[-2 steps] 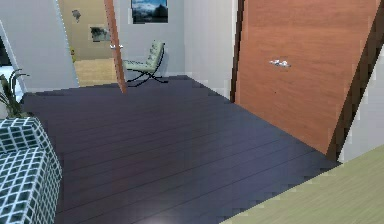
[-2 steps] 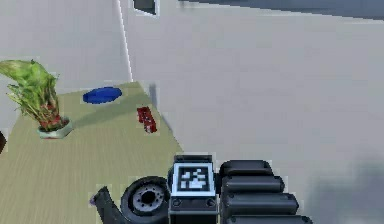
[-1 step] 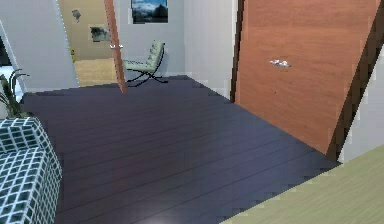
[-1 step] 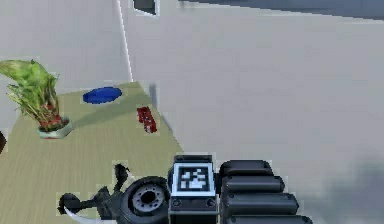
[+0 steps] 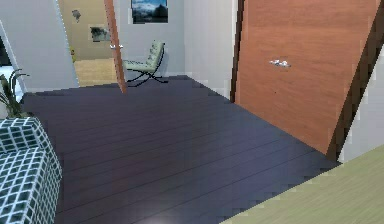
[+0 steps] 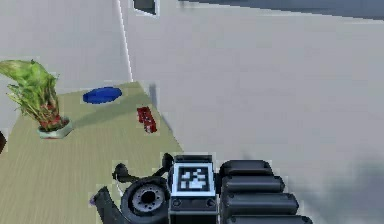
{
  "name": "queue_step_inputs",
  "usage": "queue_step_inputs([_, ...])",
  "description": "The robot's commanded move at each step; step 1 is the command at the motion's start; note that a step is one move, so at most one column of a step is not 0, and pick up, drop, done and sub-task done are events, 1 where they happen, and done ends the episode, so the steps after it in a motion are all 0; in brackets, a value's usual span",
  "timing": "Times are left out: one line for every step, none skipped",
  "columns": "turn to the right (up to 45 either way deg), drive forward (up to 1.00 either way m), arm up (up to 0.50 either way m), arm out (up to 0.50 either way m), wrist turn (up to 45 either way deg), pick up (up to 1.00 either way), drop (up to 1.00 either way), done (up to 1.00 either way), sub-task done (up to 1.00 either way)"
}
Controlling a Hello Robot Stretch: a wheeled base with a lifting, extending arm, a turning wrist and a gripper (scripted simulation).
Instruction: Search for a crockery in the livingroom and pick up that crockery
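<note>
Gripper (image 6: 108, 190) empty at table (image 6: 60, 170) (finger state untellable); reach toward blue plate (image 6: 102, 96) risks sweeping small red object (image 6: 147, 119) off edge.

Desk: What does the arm side view show of the machine?

Photographer: A black arm (image 6: 262, 190) of stacked ribbed segments, a white square tag (image 6: 193, 180) with black marks, a dark gripper (image 6: 110, 203) with a round hub (image 6: 148, 197), one thin looped cable (image 6: 122, 172).
</note>
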Motion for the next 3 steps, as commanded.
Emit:
queue_step_inputs([0.0,0.0,-0.28,0.0,0.0,0.0,0.0,0.0,0.0])
queue_step_inputs([0.0,0.0,0.0,0.0,0.0,1.0,0.0,0.0,0.0])
queue_step_inputs([0.0,0.0,0.1,0.0,0.0,0.0,0.0,0.0,0.0])
